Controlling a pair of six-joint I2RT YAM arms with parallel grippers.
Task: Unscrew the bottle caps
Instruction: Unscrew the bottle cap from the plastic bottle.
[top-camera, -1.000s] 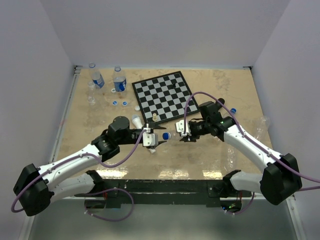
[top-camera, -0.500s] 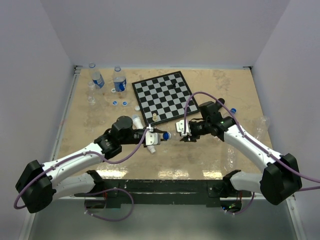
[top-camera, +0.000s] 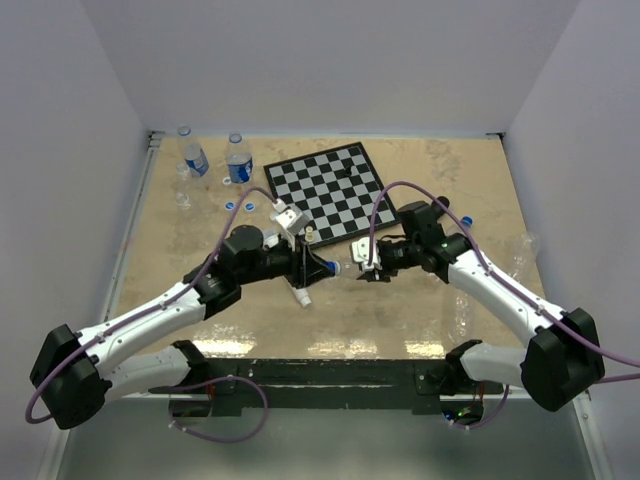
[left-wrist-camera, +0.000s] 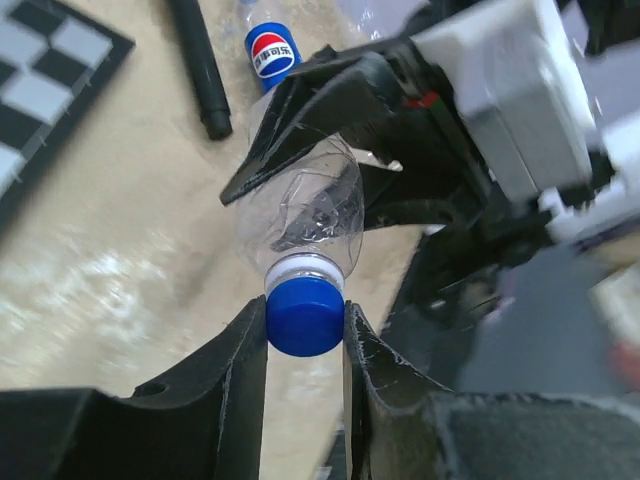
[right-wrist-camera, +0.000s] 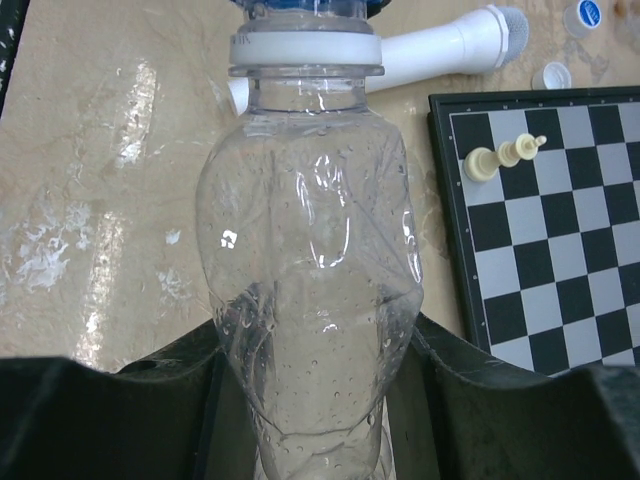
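Observation:
A clear crumpled bottle lies tilted in the air between my two grippers. My right gripper is shut on its body, one finger on each side. My left gripper is shut on its blue cap, which sits on the white neck ring. In the top view the left gripper and the right gripper face each other just in front of the chessboard. Two blue-labelled bottles and a clear one stand at the back left. Loose caps lie near them.
A white microphone lies on the table under the bottle. A pale chess piece stands on the board's near edge. A black microphone and a Pepsi-logo bottle lie to the right. Crumpled bottles and a blue cap lie there too.
My left gripper has closed on the blue cap. Its wrist has rolled, so the white camera block now points up and back. The right arm has held still.

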